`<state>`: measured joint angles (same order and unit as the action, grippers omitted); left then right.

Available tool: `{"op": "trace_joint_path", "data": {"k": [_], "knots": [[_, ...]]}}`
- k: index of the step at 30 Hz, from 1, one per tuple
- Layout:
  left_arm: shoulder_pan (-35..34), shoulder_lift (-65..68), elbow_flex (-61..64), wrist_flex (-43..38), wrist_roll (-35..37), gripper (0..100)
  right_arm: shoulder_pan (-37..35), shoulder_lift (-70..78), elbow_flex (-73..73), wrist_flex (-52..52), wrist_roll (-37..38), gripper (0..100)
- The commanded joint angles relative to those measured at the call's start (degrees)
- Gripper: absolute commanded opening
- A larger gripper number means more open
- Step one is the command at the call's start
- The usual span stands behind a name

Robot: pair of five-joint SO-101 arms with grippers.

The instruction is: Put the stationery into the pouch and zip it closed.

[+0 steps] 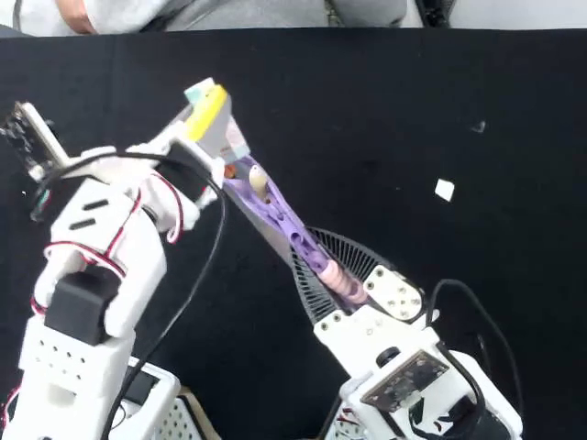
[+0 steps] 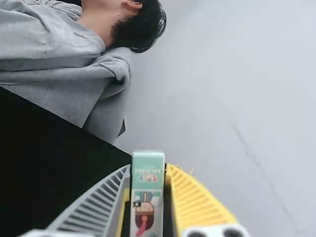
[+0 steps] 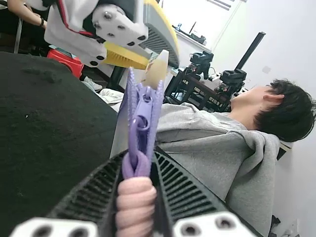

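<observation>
The left tool (image 1: 207,112) is raised, clenched on a small mint box (image 2: 147,190) just past the purple pouch (image 1: 280,215). The right tool (image 1: 330,272) grips the pouch's pink end, off the tabletop (image 1: 459,92). Can't tell if the box touches the pouch.

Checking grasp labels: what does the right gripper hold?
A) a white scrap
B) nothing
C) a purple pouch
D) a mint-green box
C: the right gripper is shut on the purple pouch, at its pink end; the mint-green box sits in the left gripper.
</observation>
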<state>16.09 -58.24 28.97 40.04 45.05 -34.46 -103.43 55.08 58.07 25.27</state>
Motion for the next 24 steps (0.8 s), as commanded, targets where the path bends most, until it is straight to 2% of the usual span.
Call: {"op": "trace_joint_path", "data": {"k": [1,15,17,21,24], "knots": [[0.48,-3.16,2.59,-2.29,0.53,3,-0.79,-8.40,-0.48,0.09,0.79,1.1],[1.10,-16.53,13.76,-2.73,-2.55,3,-0.79,-8.40,-0.22,-0.35,0.88,1.1],[3.65,-16.18,14.37,-2.73,-2.99,4,-0.79,-8.40,-0.22,-0.35,0.88,1.1],[10.68,-12.04,15.60,-2.81,-5.63,13,-0.79,-8.40,-0.22,-0.44,0.88,1.1],[12.62,-9.67,15.34,-2.37,-5.98,13,-0.62,-8.40,-0.22,-0.44,0.88,1.1]]}}
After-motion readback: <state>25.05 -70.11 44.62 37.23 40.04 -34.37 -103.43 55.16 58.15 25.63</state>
